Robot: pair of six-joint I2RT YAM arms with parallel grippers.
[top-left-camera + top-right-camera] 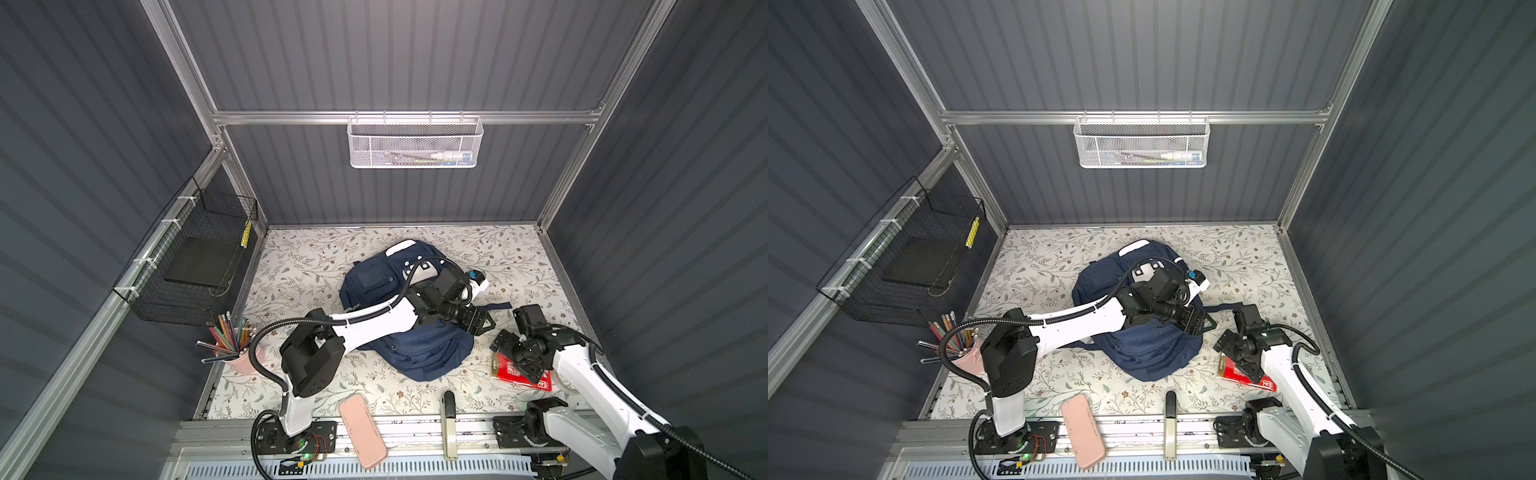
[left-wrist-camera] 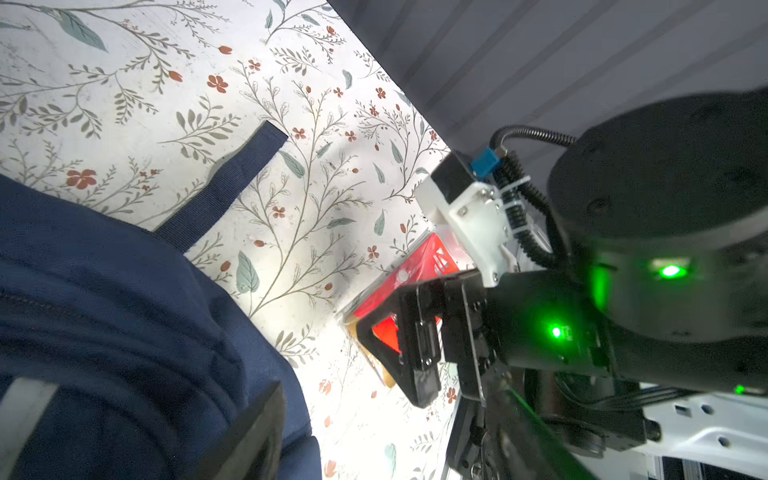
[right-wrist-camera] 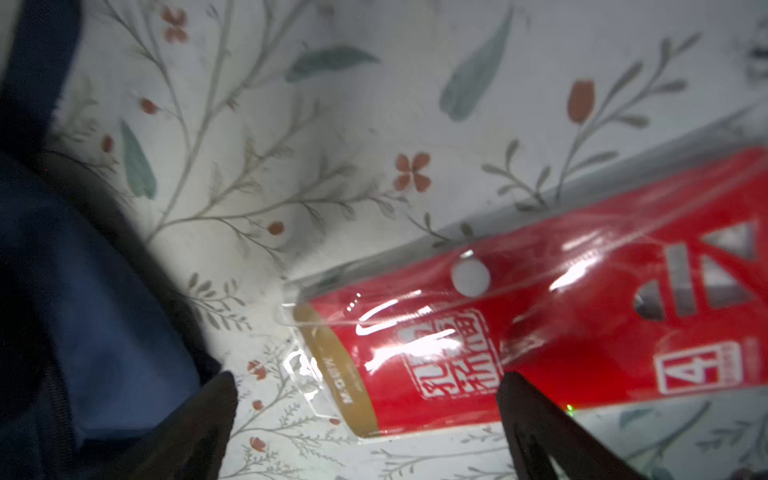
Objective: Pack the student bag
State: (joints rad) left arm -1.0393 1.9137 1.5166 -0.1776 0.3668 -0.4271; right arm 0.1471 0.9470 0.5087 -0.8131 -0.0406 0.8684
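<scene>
The student bag (image 1: 415, 353) lies mid-frame on the floral table (image 1: 307, 266) in both top views. Our left gripper (image 1: 484, 323) hangs over its right edge; its jaw spread we cannot tell. Our right gripper (image 3: 368, 386), wide open and empty, hovers over the red packet (image 3: 582, 332) at lower right, with a narrow strip of table between packet and bag.

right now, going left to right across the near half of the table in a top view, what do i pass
pink cup of pencils → flat pink case → beige and black stapler-like tool → red packet
</scene>
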